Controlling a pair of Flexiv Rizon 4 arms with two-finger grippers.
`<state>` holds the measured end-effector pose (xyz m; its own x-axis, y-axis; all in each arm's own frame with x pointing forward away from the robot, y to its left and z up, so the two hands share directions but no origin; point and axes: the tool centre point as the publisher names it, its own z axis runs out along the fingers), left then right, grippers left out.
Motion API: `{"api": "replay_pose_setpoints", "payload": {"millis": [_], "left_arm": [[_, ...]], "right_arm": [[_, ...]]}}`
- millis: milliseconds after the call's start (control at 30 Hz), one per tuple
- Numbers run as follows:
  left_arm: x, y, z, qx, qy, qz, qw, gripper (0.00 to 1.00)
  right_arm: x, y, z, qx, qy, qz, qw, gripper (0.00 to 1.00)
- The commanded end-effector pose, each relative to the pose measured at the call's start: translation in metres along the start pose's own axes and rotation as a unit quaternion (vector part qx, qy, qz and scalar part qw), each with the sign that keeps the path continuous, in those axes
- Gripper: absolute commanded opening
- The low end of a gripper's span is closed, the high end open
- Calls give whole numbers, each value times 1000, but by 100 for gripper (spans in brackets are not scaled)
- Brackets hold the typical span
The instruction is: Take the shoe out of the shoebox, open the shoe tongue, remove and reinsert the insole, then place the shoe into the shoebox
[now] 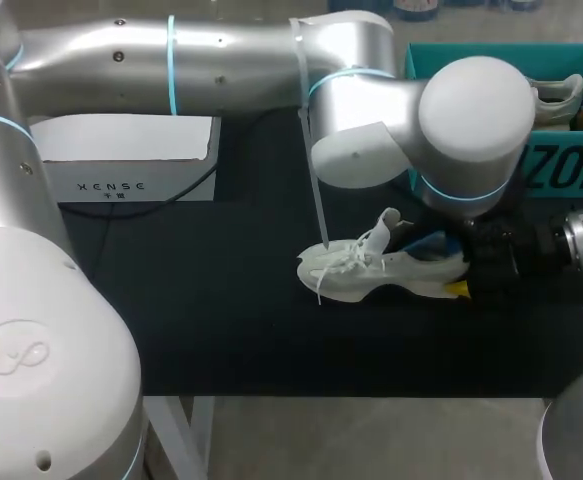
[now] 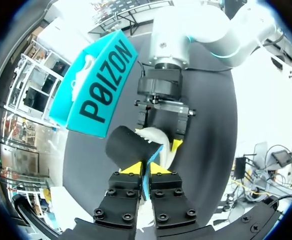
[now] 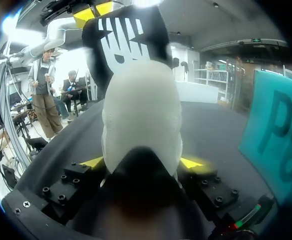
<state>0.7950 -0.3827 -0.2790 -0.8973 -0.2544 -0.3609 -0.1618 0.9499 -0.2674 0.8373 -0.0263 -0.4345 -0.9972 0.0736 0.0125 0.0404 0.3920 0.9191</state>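
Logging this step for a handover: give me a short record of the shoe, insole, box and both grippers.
shoe: white, lying on the black table
insole: black, standing up out of the shoe
left gripper: shut on the insole
right gripper: shut on the shoe's heel
shoebox: teal, open, with another shoe inside

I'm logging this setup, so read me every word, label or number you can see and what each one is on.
"POIZON": large dark letters on the teal shoebox side; the head view shows only "ZON".
"XENSE": on the grey unit; the tiny line beneath is too small to read.
White graphic on the black insole: not legible as text.
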Motion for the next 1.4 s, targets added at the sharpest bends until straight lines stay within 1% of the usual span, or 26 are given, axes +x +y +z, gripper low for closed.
{"api": "replay_pose_setpoints", "payload": {"millis": [33, 100, 167, 200, 333, 500, 700, 733, 800, 833, 1033, 1100, 1233, 1400], "left_arm": [[-1, 5, 2, -5, -2, -3, 1000, 25], [-1, 6, 3, -7, -3, -4, 1000, 29], [-2, 7, 3, -8, -2, -7, 1000, 40], [-2, 7, 4, -9, -4, -9, 1000, 42], [-2, 8, 7, -14, -12, -12, 1000, 46], [-5, 5, 12, -21, -24, -9, 999, 45], [-8, 2, 17, -27, -39, -1, 999, 40], [-9, 2, 17, -28, -41, 1, 999, 35], [-9, 2, 18, -27, -43, -1, 999, 4], [-9, 2, 18, -27, -43, -1, 999, 0], [-8, 4, 17, -28, -47, -5, 998, 0], [-8, 5, 14, -27, -48, -6, 998, 0], [-7, 5, 4, -15, -48, -9, 999, 0], [-6, -5, -13, 13, -47, -7, 999, 0]], "right_arm": [[-1, -5, 3, 1, -1, 0, 1000, 0], [-1, -5, 3, 1, -1, 0, 1000, 0], [-1, -5, 3, 1, -1, 0, 1000, 0], [-1, -5, 3, 1, -1, 0, 1000, 0], [-1, -5, 3, 1, -1, 0, 1000, 0], [-1, -5, 3, 1, -1, 0, 1000, 0], [-1, -5, 3, 1, -1, 0, 1000, 0], [-1, -5, 3, 1, -1, 0, 1000, 0], [-1, -5, 3, 1, -1, 0, 1000, 0], [-1, -5, 3, 1, -1, 0, 1000, 0], [-1, -5, 3, 1, -1, 0, 1000, 0], [-1, -5, 3, 1, -1, 0, 1000, 0], [-1, -5, 3, 1, -1, 0, 1000, 0], [-1, -5, 3, 1, -1, 0, 1000, 0]]}}
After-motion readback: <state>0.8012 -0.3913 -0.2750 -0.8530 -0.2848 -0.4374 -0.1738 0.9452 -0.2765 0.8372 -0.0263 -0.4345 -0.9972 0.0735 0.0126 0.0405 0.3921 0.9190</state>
